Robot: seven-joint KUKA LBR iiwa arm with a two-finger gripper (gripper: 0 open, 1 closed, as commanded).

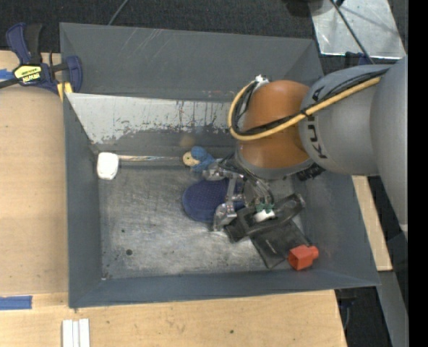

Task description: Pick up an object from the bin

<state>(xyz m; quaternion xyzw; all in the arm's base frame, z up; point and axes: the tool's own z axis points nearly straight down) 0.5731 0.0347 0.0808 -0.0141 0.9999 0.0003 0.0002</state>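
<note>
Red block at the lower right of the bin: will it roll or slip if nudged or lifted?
The red block looks boxy with flat faces, so it probably slides rather than rolls on the bin's metal floor. It is small, so likely light. It seems to touch a black flat thing, which may shift with it.

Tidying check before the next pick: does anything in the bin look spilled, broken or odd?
Nothing spilled or broken. The black flat piece lies askew near the right wall, a red block at its end; the far wall of the bin shows dark scratch streaks.
</note>
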